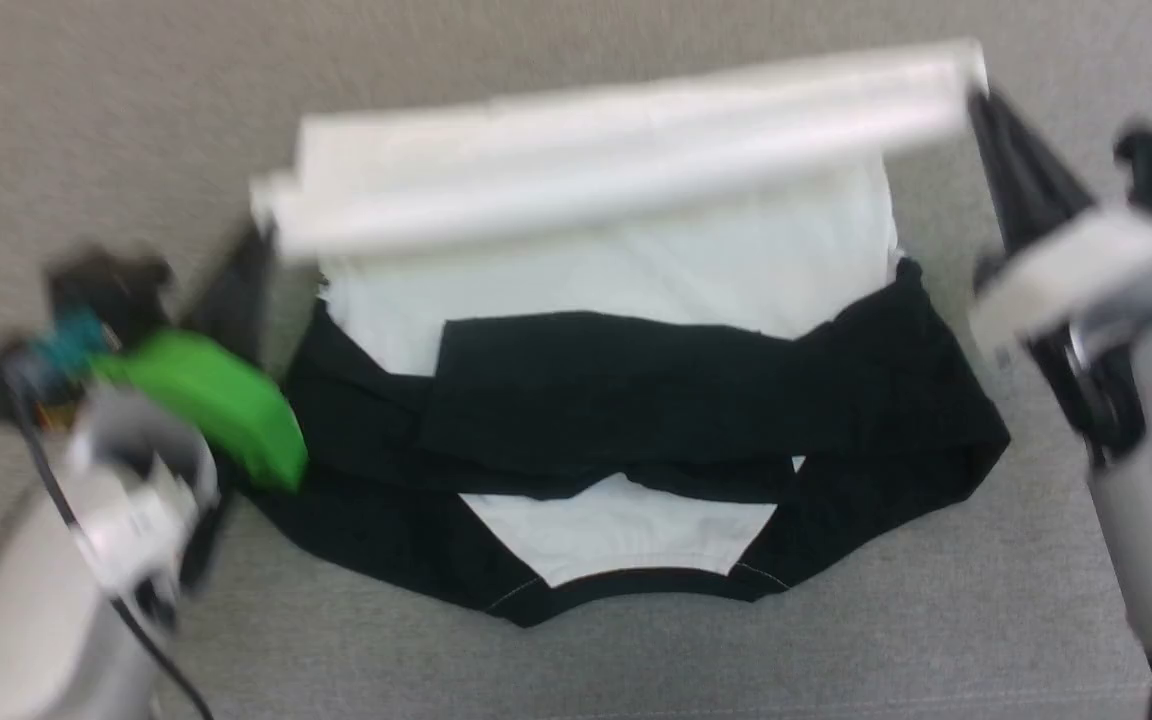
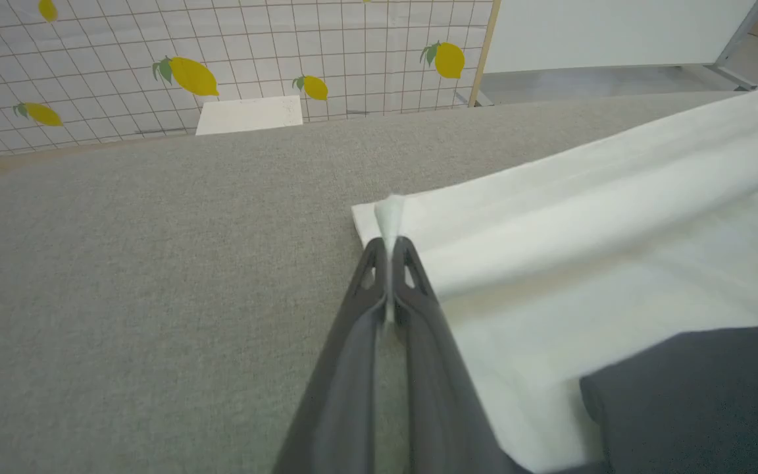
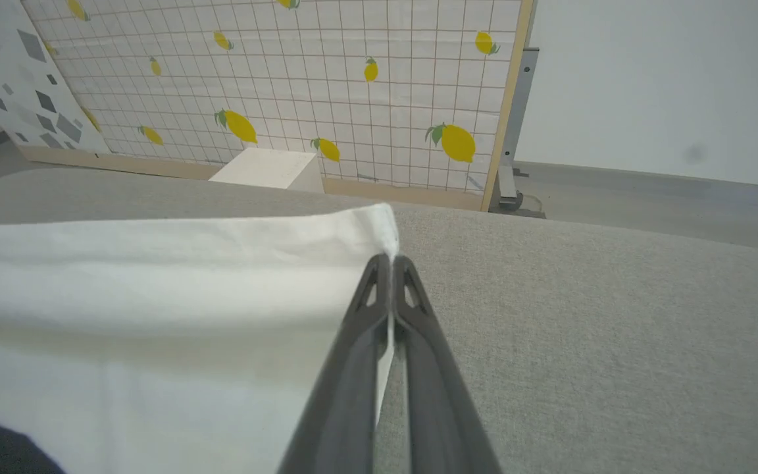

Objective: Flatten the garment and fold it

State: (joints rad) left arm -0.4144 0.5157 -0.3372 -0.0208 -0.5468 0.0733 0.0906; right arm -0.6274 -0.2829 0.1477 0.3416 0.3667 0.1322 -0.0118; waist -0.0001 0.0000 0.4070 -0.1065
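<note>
Head view: shirt (image 1: 636,270) lies on grey bench (image 1: 116,130), black sleeves crossed over middle. We pinch two white hem corners, left pincer (image 2: 390,246) and right pincer (image 3: 391,263) both squeezed tight on cloth. Hem held up, we think, so we can fold it over sleeves.

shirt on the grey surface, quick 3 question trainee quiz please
1. True or false: the left end effector and right end effector are each shut on the shirt's white edge.
2. What lies across the white body? A black sleeves B a towel C a belt
3. Fill in: nearest the head camera lies the shirt's black ____.
Key: 1 true; 2 A; 3 neckband
</note>
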